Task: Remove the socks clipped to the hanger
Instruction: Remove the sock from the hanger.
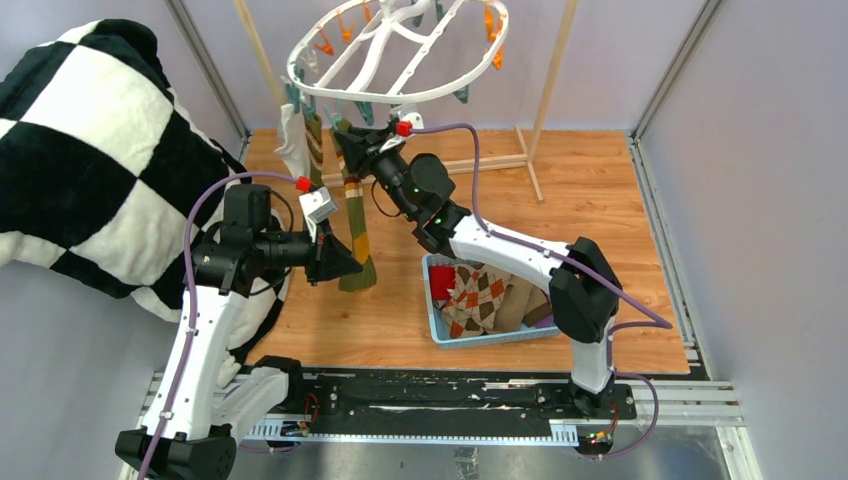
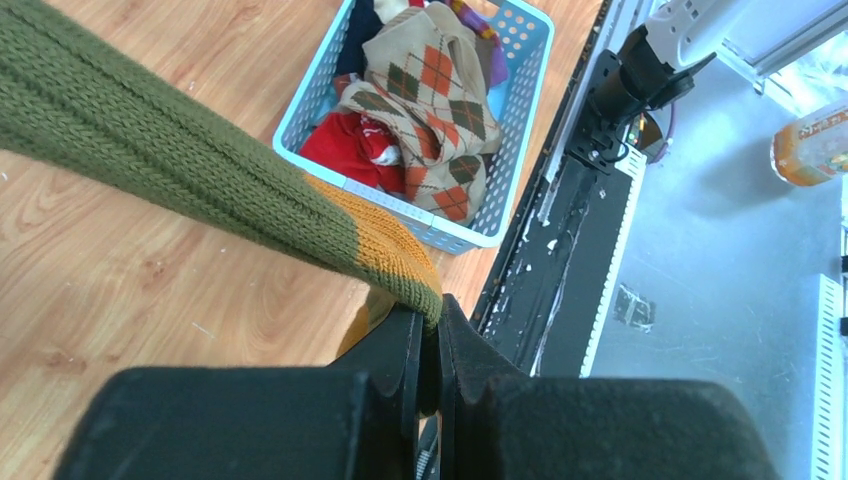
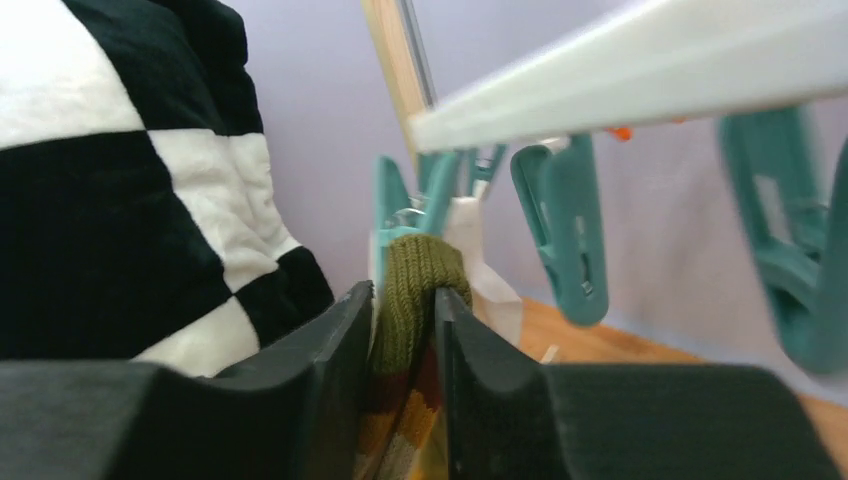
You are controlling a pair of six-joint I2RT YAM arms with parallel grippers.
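The white hanger (image 1: 400,60) hangs at the top centre, with teal and orange clips round its rim. A white sock (image 1: 293,140) and a striped sock (image 1: 316,145) dangle from its left end. Beside them an olive sock (image 1: 358,235) with orange bands stretches down and forward. My left gripper (image 1: 348,264) is shut on its orange-and-olive toe (image 2: 400,265). My right gripper (image 3: 403,300) is up under the rim (image 3: 620,80), its jaws closed on the olive cuff (image 3: 415,270) just below a teal clip (image 3: 392,215). More socks (image 1: 480,295) lie in a basket.
A light blue basket (image 1: 490,338) sits on the wooden floor by the right arm. The black-and-white checked blanket (image 1: 90,150) fills the left side. A light wooden rack (image 1: 545,90) stands behind the hanger. Empty teal clips (image 3: 565,230) hang right of the cuff.
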